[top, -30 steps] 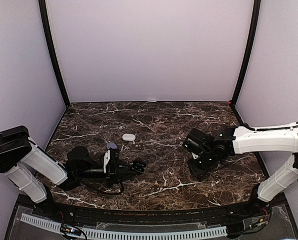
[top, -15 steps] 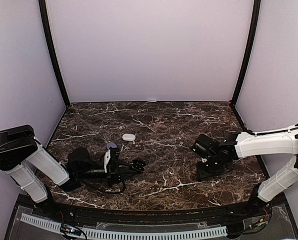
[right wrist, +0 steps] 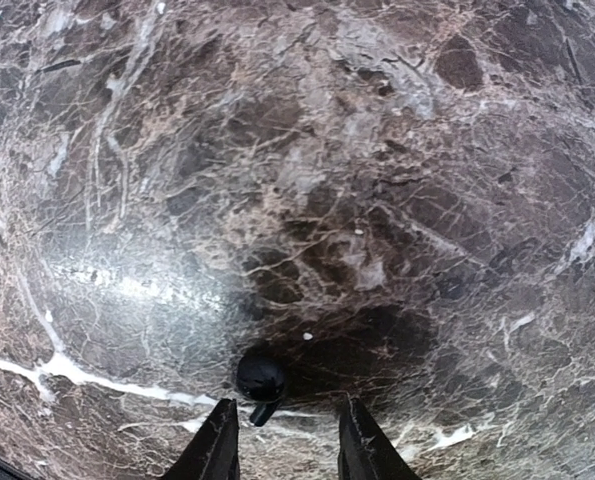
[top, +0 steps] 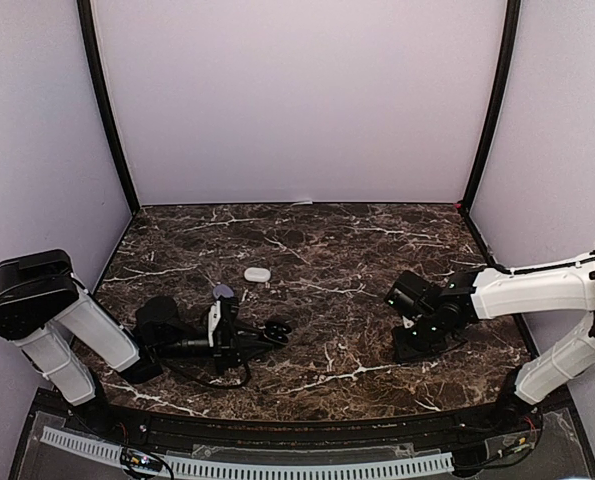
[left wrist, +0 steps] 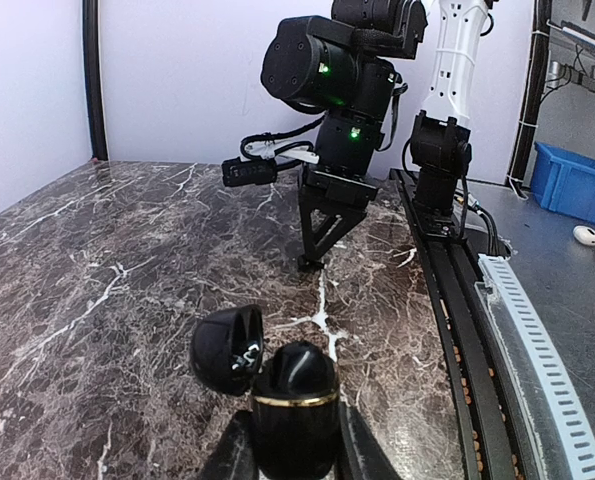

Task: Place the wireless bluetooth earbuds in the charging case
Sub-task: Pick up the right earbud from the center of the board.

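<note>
Landmark: the black charging case point(left wrist: 295, 398). It is glossy and pebble-shaped, with a gold band round the rim. The hinged lid point(left wrist: 227, 350) hangs open at one side and shows a hollow with pale marks inside. The left claw point(left wrist: 297, 440) pinches the case body from both sides and holds it well above the desk point(top: 327, 240). Desk: dark brown marble-look slab with white veining, polished, some glare.

Dark earbud point(right wrist: 261, 378): round glossy head with a short stem. It lies on the desk well to the right of the case, across bare marble. The right claw point(right wrist: 287, 430) points down at it with its black fingers spread. The bud sits just ahead of the gap, nearer one finger. It looks untouched, though the view is tight.

Behind the case, toward the back wall, lies a small white case point(top: 256, 274), smooth and closed. Between that and the black case is a small purple item point(top: 223, 291), too small to tell whether bud or case. The left arm's wrist is held level above the desk, left of the case.
</note>
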`<state>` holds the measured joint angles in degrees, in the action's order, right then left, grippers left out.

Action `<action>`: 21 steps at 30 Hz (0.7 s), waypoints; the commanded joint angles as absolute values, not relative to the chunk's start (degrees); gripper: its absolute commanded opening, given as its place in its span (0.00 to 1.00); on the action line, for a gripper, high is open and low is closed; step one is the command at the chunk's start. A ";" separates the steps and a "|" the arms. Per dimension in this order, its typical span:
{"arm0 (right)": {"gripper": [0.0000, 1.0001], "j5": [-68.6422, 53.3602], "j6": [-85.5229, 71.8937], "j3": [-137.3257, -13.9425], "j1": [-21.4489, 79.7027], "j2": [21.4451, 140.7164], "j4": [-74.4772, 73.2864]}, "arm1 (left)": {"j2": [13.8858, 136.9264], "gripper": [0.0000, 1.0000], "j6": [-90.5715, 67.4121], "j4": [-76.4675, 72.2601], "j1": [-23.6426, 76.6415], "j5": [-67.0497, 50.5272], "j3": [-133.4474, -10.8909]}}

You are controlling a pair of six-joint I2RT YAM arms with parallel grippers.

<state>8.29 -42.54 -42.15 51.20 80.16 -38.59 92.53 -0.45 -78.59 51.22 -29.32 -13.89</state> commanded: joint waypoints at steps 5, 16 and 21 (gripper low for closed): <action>0.32 7.04 -42.74 -41.55 50.97 80.11 -35.36 | 92.92 0.08 0.09 -80.32 51.15 -30.64 -15.07; 0.28 7.97 -42.33 -41.91 50.99 83.38 -34.65 | 94.27 0.08 -0.88 -81.77 51.15 -31.21 -15.29; 0.26 8.09 -41.95 -42.20 50.98 85.43 -35.56 | 93.94 0.08 -0.45 -81.16 51.15 -31.03 -15.21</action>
<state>7.46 -42.26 -42.02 51.20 83.94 -35.09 94.45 -0.49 -79.22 51.22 -30.46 -14.55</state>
